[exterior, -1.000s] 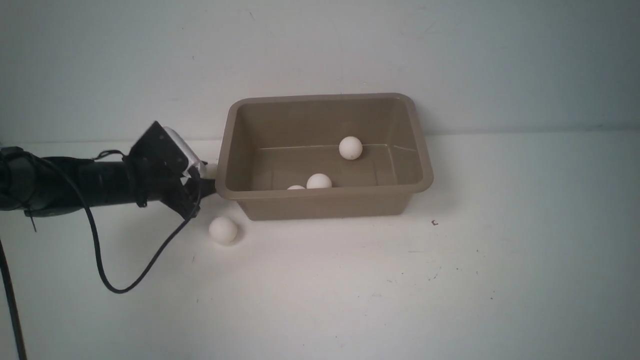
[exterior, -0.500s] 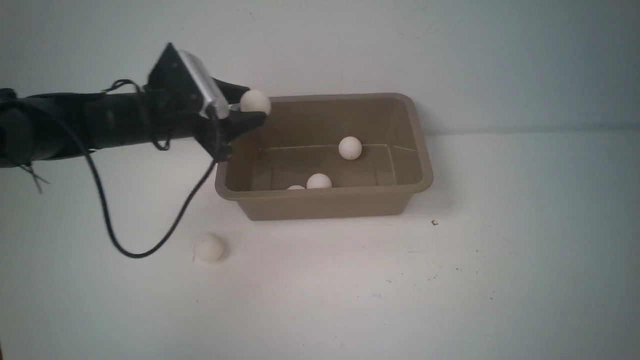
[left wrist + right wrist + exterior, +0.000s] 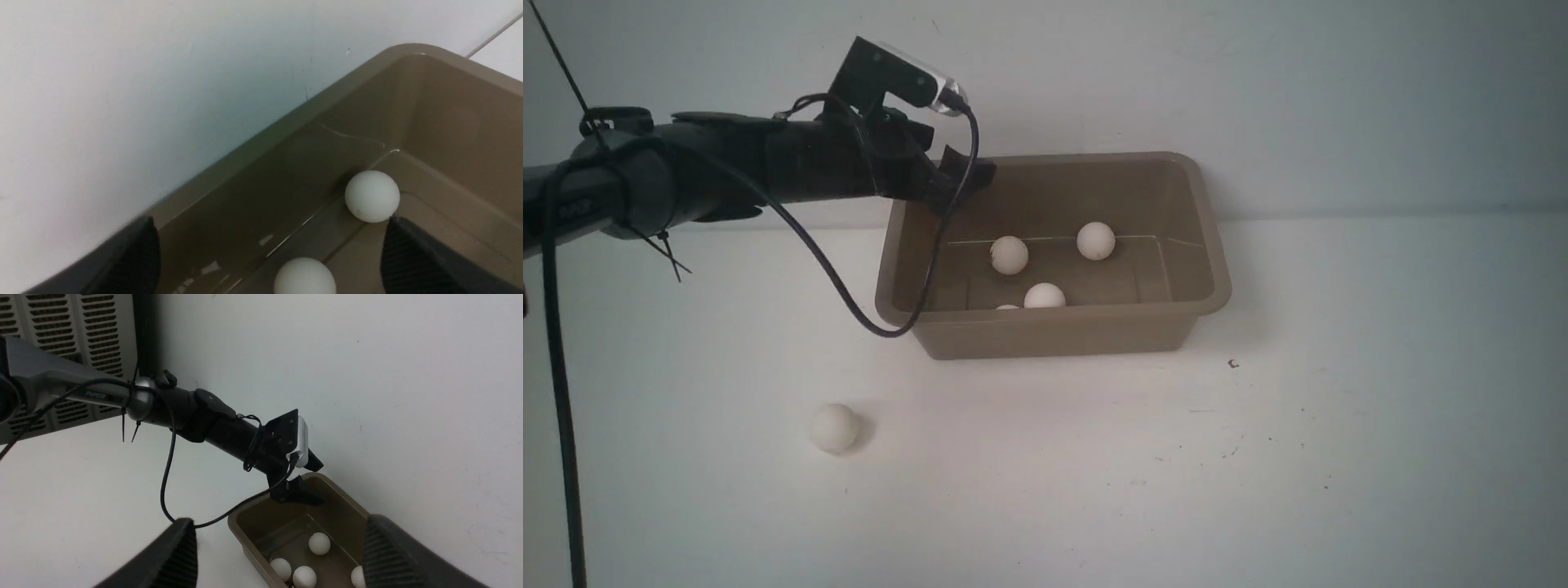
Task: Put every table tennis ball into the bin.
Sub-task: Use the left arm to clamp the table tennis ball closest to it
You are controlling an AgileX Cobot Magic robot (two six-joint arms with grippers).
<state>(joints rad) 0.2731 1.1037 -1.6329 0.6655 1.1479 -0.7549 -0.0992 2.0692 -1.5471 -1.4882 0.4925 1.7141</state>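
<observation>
Left gripper (image 3: 968,175) hangs spread, empty, over the taupe plastic bin (image 3: 1054,335) at ten o'clock; four glossy white balls (image 3: 1009,254) inside, a loose ball (image 3: 834,428) at seven o'clock; right gripper (image 3: 278,521) spread.

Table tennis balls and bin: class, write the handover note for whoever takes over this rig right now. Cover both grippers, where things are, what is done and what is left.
Left gripper: open, empty, above the far left corner of the bin.
Right gripper: open, empty, out of the front view.
Done: four table tennis balls lie inside the bin, one half hidden by its near wall.
Left: the last ball sits on the table, near-left of the bin. Probably a left-arm pick, then drop it in.
</observation>
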